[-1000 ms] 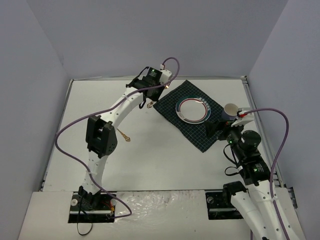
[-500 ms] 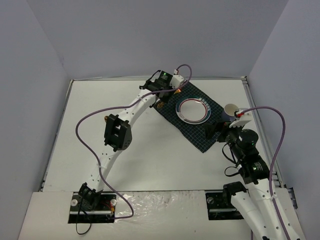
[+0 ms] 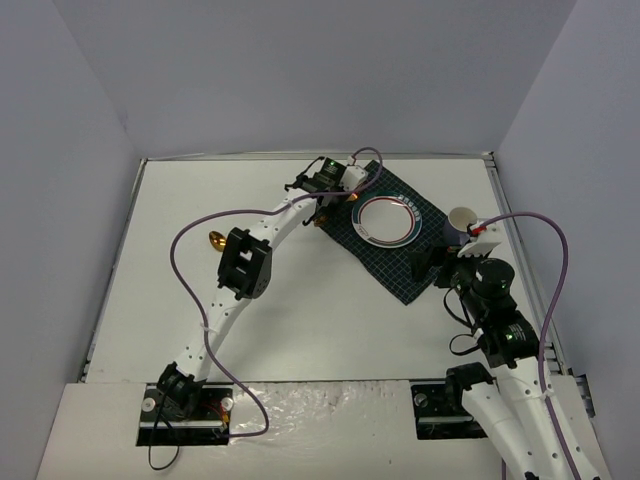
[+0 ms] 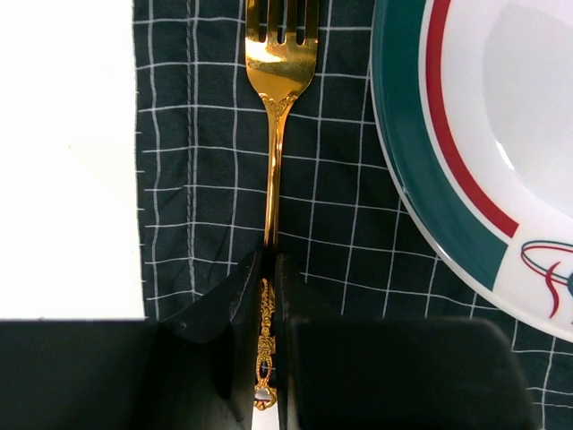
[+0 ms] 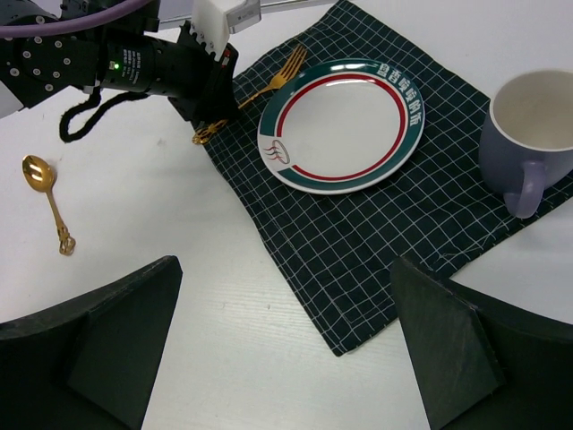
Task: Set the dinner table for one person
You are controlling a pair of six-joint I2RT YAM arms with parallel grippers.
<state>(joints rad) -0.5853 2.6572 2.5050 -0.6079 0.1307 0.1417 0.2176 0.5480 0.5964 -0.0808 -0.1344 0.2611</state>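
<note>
My left gripper [image 4: 269, 269] is shut on the handle of a gold fork [image 4: 277, 81], whose tines point along the dark green checked cloth [image 4: 206, 161] just left of the plate [image 4: 483, 134]. In the top view the left gripper [image 3: 322, 205] is at the cloth's left corner [image 3: 395, 275]. The plate [image 3: 385, 220] has a green rim and red ring. A lilac mug [image 5: 528, 134] stands at the cloth's right edge. My right gripper [image 5: 286, 358] is open and empty above the cloth's near corner. The white dinner table [image 3: 300, 310] holds it all.
A gold spoon [image 5: 49, 197] lies on the table left of the cloth, also seen in the top view [image 3: 216, 240]. Grey walls enclose the table on three sides. The left arm's purple cable [image 3: 180, 260] loops over the left half.
My left arm has come down, lowering the fork onto the cloth beside the plate. The spoon's bowl has come into view. The right arm has barely moved.
</note>
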